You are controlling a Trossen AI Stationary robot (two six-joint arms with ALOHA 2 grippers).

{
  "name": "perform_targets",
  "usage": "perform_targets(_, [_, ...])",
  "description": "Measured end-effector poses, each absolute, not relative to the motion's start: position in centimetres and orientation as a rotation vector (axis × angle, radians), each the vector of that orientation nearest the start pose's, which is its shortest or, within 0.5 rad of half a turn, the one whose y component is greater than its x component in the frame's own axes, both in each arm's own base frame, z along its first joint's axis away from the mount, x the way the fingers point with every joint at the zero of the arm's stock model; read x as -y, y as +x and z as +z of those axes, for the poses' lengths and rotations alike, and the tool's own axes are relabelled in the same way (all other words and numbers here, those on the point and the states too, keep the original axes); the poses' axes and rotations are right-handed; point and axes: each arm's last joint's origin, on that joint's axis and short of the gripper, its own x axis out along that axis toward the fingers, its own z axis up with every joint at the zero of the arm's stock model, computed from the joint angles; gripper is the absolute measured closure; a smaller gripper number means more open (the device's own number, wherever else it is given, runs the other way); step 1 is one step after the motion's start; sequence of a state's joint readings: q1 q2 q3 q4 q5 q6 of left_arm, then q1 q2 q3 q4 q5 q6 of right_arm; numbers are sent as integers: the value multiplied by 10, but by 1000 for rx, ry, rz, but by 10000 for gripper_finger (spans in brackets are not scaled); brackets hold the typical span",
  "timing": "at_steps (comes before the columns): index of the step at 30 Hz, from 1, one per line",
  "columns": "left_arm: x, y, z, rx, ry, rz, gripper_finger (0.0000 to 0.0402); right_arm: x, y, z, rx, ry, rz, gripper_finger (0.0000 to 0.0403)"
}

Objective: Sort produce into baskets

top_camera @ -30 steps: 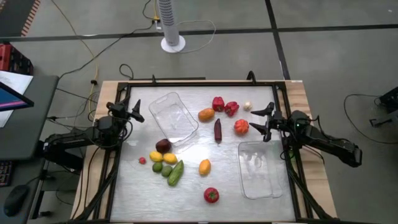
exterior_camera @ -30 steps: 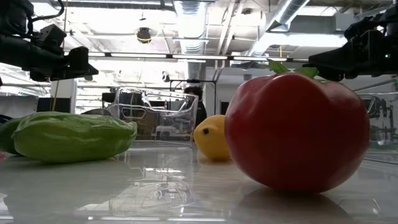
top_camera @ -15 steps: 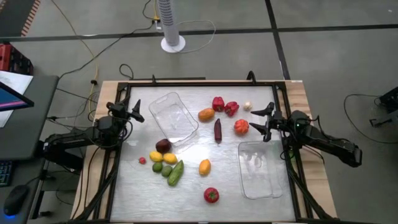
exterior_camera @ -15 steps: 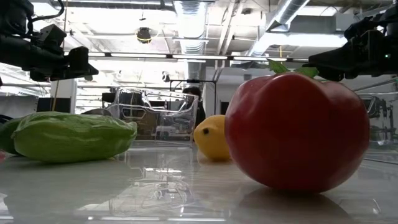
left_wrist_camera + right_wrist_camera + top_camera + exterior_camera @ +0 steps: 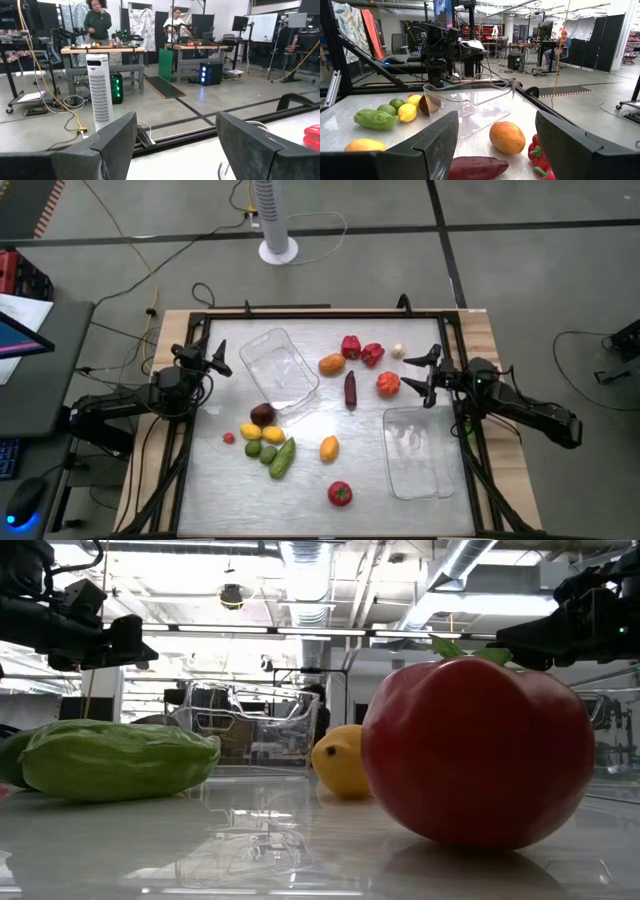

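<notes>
Produce lies scattered on the table: two red peppers (image 5: 360, 350), an orange piece (image 5: 332, 364), a long dark purple piece (image 5: 350, 388), a red tomato (image 5: 388, 384), a dark round piece (image 5: 262, 415), yellow pieces, limes, a green cucumber (image 5: 282, 457), an orange piece (image 5: 328, 448) and a red tomato (image 5: 340, 494). One clear tray (image 5: 278, 370) stands at the far left, tilted; the other (image 5: 417, 450) at the near right. My left gripper (image 5: 217, 358) is open beside the left tray. My right gripper (image 5: 425, 375) is open, right of the tomato. Both are raised and empty.
A small white piece (image 5: 398, 351) lies at the far right. A tiny red piece (image 5: 228, 438) lies near the limes. A black frame (image 5: 320, 313) rims the table. People stand at benches far off in the left wrist view (image 5: 100, 22).
</notes>
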State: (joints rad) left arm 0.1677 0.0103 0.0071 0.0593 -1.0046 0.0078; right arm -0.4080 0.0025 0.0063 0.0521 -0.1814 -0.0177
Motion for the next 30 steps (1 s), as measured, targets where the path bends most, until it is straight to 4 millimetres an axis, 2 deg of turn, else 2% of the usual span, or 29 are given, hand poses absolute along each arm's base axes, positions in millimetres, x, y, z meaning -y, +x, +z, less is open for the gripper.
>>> perform_targets(12, [-38,79,170,65,-41,1168,143,34,91,170,52,-34,-226,112])
perform_targets(17, [-38,79,170,123,-128,1164,143,34,91,170,51,-33,-227,112])
perform_targets(20, [-38,79,170,195,-239,1148,143,34,91,170,52,-34,-226,112])
perform_targets(25, [-36,84,172,272,-413,956,143,34,91,171,59,25,-225,112])
perform_targets(30, [-35,84,172,277,-427,935,143,34,91,171,72,88,-222,112])
